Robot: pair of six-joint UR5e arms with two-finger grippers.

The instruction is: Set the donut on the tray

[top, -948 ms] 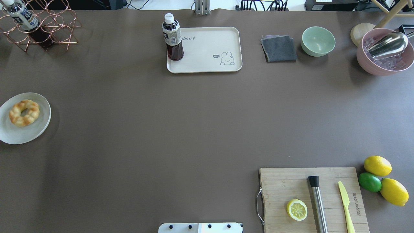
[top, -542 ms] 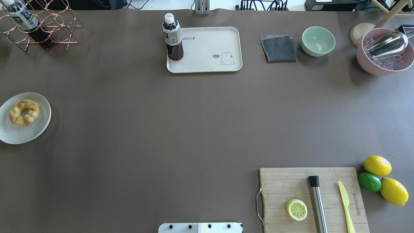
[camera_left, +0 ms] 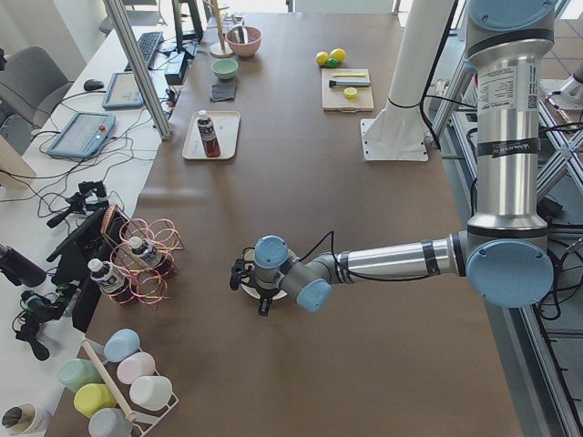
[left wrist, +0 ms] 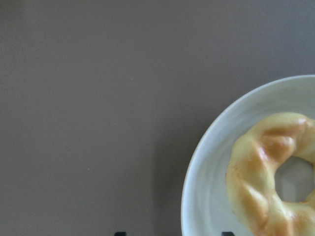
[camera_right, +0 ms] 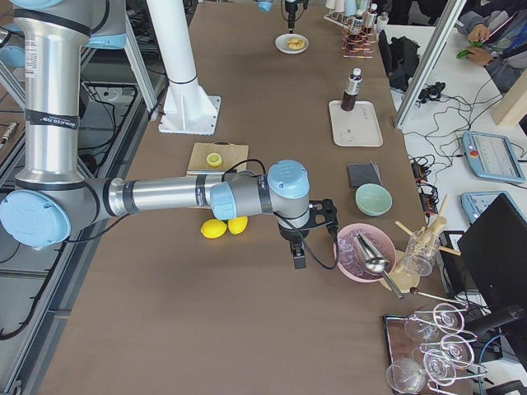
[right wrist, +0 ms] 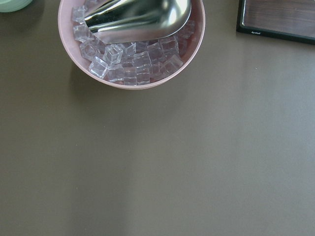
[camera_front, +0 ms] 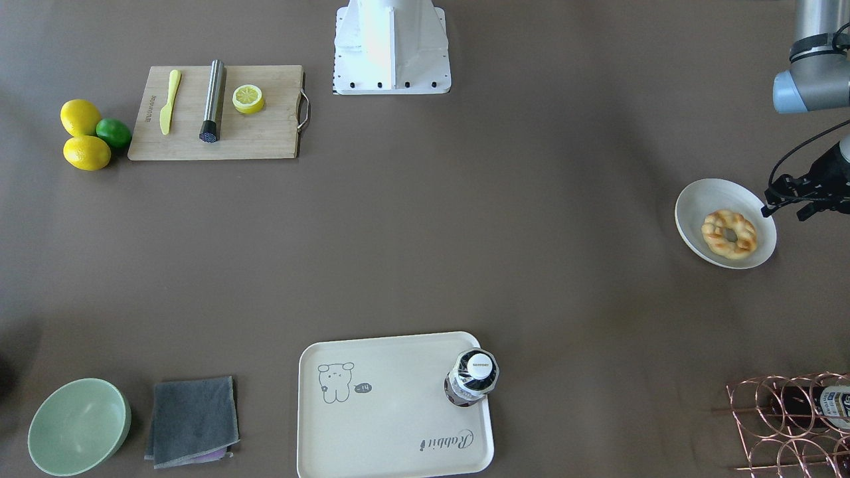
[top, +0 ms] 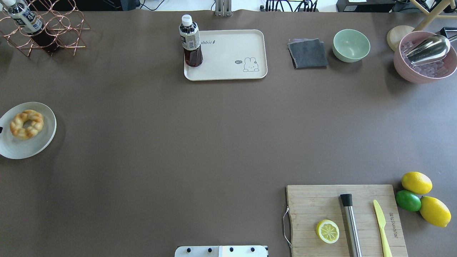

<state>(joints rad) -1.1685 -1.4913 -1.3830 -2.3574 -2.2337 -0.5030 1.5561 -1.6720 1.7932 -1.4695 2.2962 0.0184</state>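
The golden-brown twisted donut (top: pixel 26 124) lies on a round white plate (top: pixel 39 146) at the table's left edge; it also shows in the front view (camera_front: pixel 729 233) and the left wrist view (left wrist: pixel 266 177). The cream rabbit tray (top: pixel 232 53) sits at the far middle, with a dark drink bottle (top: pixel 190 41) standing on its left end. My left gripper (camera_front: pixel 783 211) hovers over the plate's rim, open and empty, its fingertips (left wrist: pixel 119 233) apart at the wrist view's bottom. My right gripper (camera_right: pixel 296 247) hangs beside the pink ice bowl (camera_right: pixel 362 251); it is open.
A wooden cutting board (top: pixel 314 200) at the near right holds a lemon half (top: pixel 327 231), a metal muddler and a yellow knife. Lemons and a lime (top: pixel 408 200) lie beside it. A grey cloth (top: pixel 307 53), a green bowl (top: pixel 351 45) and a copper bottle rack (top: pixel 53 32) stand along the far edge.
A small black part of my left gripper has come into the overhead view at the left edge beside the plate. Nothing on the table has moved.
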